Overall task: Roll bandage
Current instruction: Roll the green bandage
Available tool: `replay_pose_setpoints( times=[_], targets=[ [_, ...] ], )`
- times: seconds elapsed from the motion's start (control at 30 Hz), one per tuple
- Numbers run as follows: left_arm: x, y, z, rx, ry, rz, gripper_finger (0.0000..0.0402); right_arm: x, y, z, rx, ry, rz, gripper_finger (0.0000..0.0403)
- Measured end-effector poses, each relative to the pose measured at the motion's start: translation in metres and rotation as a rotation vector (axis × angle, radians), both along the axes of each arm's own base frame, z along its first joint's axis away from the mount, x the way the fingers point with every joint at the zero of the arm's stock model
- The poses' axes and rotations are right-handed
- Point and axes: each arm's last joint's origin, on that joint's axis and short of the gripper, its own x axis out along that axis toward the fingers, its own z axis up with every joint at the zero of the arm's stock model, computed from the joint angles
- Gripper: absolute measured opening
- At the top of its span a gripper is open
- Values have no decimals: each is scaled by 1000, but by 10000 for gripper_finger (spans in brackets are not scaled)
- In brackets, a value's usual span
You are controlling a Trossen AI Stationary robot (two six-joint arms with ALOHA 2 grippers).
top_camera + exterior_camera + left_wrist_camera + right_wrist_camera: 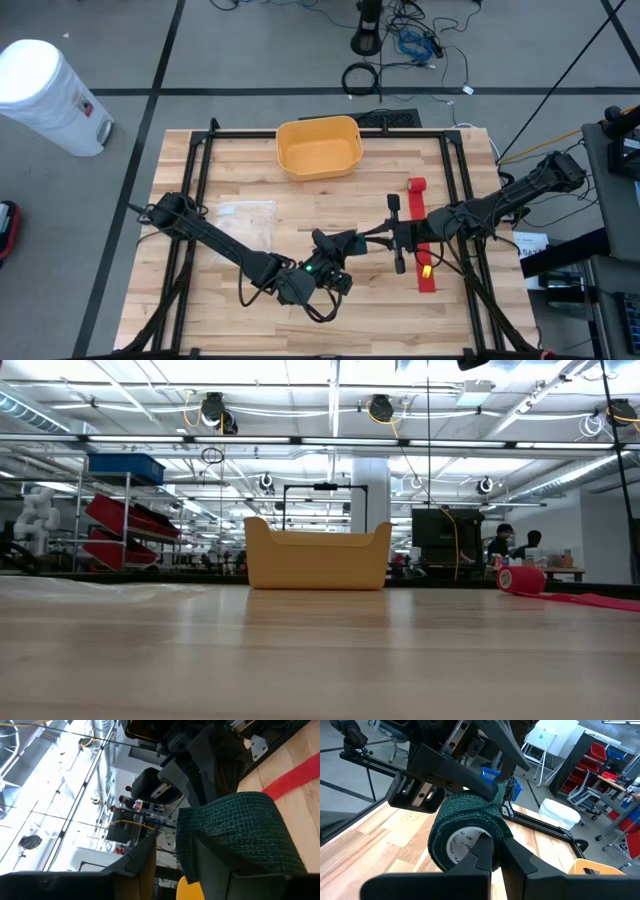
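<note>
Two grippers meet mid-table: right gripper (492,852) fingers pinch the dark green bandage roll (465,832); left gripper (170,865) fingers sit narrowly parted around it.

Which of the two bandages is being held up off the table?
The dark green bandage roll, pinched by the right hand in mid-air. The red bandage lies partly unrolled along the table.

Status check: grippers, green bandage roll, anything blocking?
Right gripper shut on green bandage roll, mid-table. Left gripper open, fingers astride the roll. Red bandage unrolled beneath right arm.
</note>
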Motion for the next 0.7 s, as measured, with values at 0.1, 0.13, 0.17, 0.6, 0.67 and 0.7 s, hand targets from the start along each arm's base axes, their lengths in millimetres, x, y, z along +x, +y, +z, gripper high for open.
replay_pose_setpoints(
  times=[0.1, 0.13, 0.17, 0.6, 0.67, 0.7],
  targets=[
    [0, 0, 0, 2, 1, 1, 138, 0, 0, 0, 0, -1, 2, 11],
    [0, 0, 0, 2, 1, 1, 139, 0, 0, 0, 1, -1, 3, 11],
    [0, 0, 0, 2, 1, 1, 141, 0, 0, 0, 1, -1, 3, 11],
    [-1, -7, 20, -60, -77, -5, 173, 0, 1, 1, 4, -7, 12, 11],
    [-1, -7, 20, -58, -75, -5, 174, 0, 1, 1, 4, -7, 11, 11],
    [-1, -7, 20, -58, -73, -8, 174, 0, 1, 1, 4, -6, 11, 11]
  ],
)
